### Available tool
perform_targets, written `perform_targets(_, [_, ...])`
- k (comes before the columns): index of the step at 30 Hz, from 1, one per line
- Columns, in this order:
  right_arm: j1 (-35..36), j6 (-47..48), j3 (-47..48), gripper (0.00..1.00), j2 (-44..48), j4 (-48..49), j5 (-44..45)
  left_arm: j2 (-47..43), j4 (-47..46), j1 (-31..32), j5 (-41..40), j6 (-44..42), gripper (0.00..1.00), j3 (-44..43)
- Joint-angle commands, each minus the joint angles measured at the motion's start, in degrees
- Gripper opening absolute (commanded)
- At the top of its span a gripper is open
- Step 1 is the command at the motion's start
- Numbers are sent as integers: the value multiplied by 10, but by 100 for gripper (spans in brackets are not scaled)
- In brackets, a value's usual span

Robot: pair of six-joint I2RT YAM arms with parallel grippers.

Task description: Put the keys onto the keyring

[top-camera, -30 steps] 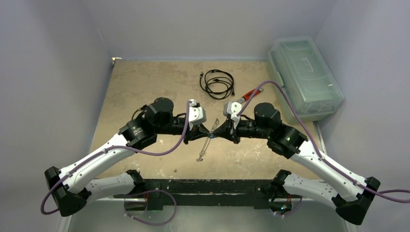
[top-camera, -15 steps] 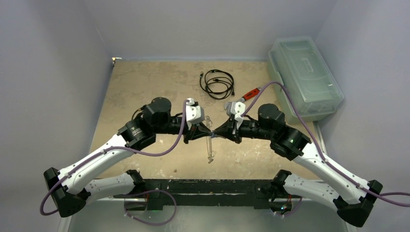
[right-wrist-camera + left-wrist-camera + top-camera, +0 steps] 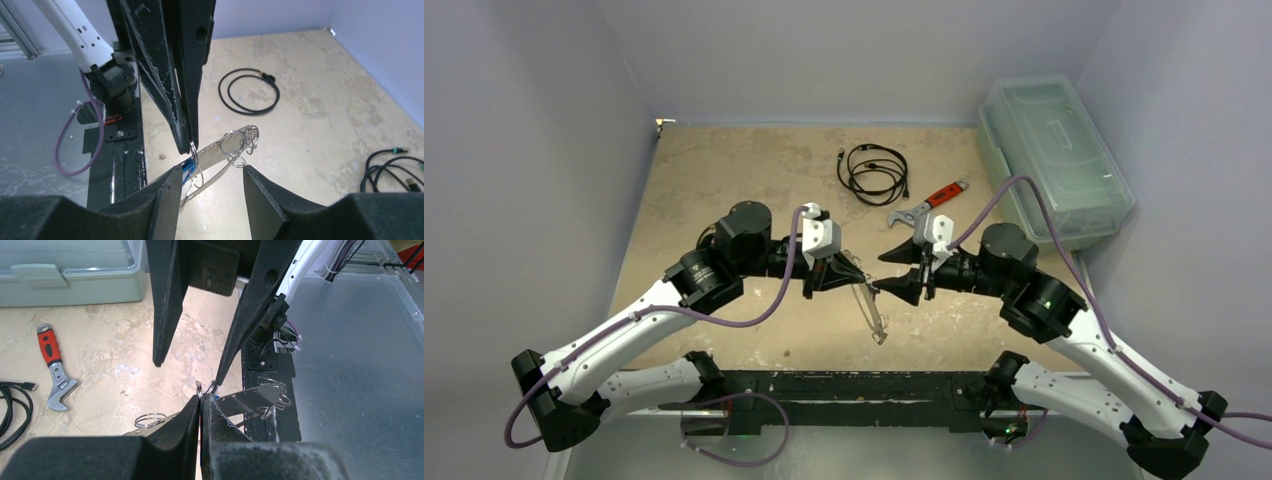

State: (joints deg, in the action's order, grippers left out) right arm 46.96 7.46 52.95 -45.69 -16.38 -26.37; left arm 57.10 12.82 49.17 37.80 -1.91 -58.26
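top cam: keys too small to pick out on the dangling keyring (image 3: 872, 310) | right wrist: blue key (image 3: 187, 173) only a sliver showing, silver key lost among the metal loops | left wrist: bin (image 3: 65, 285) clipped at top edge, cable (image 3: 17, 385) cut by left edge

Glossy thin metal keyring (image 3: 214, 150) above a matt, mottled table (image 3: 724, 170).

keyring (image 3: 212, 151) before cable (image 3: 874, 171) | wrench (image 3: 929, 203) right of cable | bin (image 3: 1054, 160) rightmost
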Motion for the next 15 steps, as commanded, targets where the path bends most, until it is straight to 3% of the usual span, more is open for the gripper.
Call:
perform_targets(1, [0, -5, 0, 52, 25, 33, -6, -11, -40, 0, 17, 9, 0, -7])
perform_targets(15, [1, -7, -13, 42, 4, 57, -29, -17, -50, 0, 19, 11, 0, -3])
